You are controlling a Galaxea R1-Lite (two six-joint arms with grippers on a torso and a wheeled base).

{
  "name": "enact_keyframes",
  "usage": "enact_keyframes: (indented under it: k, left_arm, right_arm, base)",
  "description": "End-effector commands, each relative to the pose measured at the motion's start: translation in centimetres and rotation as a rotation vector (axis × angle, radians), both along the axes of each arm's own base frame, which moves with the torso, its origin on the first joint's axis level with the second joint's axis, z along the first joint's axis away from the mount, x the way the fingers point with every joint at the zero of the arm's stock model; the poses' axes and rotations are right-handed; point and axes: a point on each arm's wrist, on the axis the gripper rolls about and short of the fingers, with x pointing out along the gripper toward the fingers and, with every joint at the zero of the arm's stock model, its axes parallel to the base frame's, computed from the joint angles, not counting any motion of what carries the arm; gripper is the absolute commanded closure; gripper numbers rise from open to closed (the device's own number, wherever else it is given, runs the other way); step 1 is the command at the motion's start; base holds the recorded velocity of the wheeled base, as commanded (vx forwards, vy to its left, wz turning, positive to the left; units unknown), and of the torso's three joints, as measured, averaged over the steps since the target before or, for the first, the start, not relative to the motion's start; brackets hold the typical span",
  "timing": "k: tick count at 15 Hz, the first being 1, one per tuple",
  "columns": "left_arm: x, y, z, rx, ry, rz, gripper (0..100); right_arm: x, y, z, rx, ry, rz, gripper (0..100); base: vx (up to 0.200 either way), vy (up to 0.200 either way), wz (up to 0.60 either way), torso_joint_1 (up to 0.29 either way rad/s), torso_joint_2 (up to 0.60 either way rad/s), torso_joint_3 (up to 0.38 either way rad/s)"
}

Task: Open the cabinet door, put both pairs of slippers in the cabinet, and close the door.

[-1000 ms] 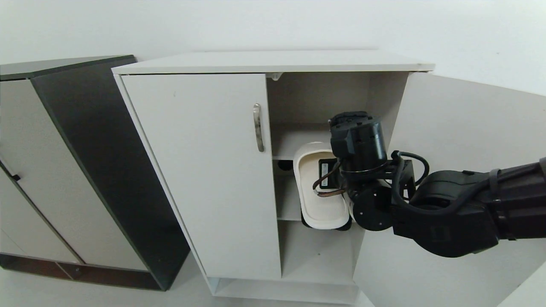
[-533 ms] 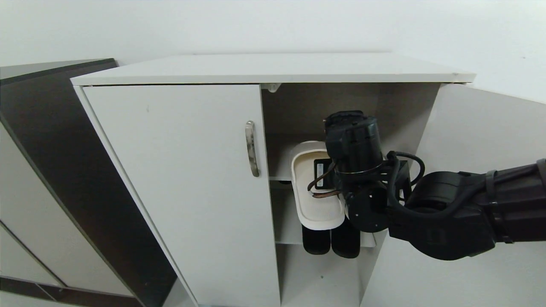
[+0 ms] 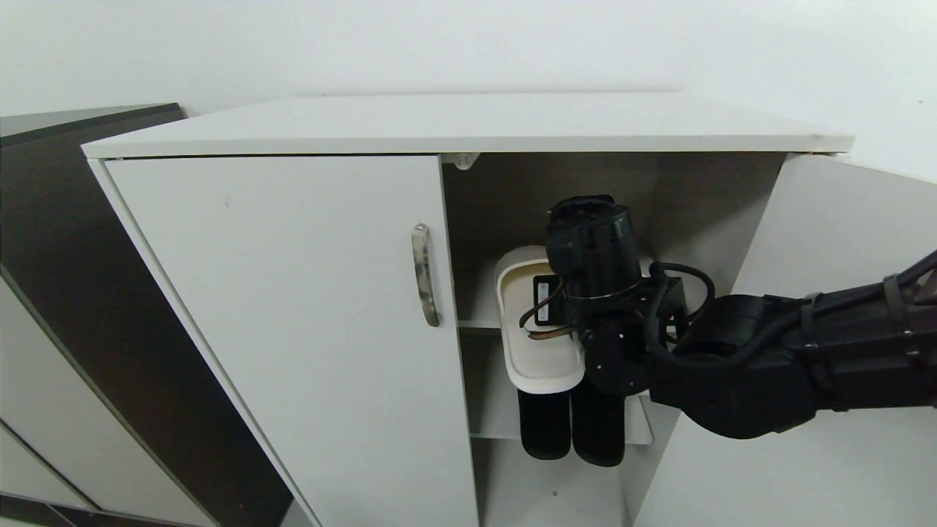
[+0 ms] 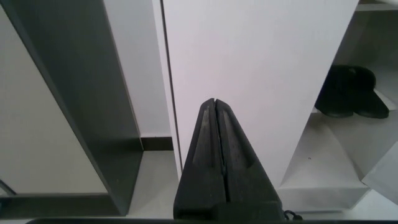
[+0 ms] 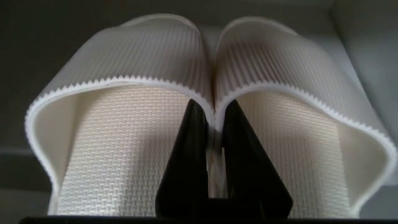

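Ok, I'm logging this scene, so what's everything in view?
cabinet: one, white, centre.
left door: one, white, closed.
handle: one, metallic, on left door.
right door: one, white, swung open.
white slippers: one pair, white, in the open side, above the black pair.
black slippers: one pair, black, on a lower shelf.
dark cabinet: one, dark grey, left of cabinet.
right end effector: one, black, shut on white slippers.
left end effector: one, black, shut, before left door.

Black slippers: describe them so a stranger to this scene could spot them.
In the white cabinet, in its open right half, the black slippers lie side by side on a shelf, overhanging its front edge. They are the dark pair, below the white slippers in the right gripper.
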Motion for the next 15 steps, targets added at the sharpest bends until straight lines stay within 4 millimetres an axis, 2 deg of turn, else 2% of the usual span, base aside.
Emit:
enact_keyframes:
  k: [1,10,15]
  left_arm:
    - [0.0,0.0,0.0,0.000,0.001,0.001,100]
    - [0.0,0.0,0.0,0.000,0.001,0.001,100]
    - [0.0,0.0,0.0,0.000,0.001,0.001,100]
  right_arm:
    - [0.8,0.3,-0.5,-0.004,0.004,-0.012,100]
    - [5.8,0.7,0.6,0.012,-0.011,-0.089,100]
    - [7.0,0.9,0.2,0.017,-0.015,-0.105,100]
  base:
    - [0.000,0.000,0.00,0.000,0.00,0.000]
    - [0.000,0.000,0.00,0.000,0.00,0.000]
    - [0.000,0.000,0.00,0.000,0.00,0.000]
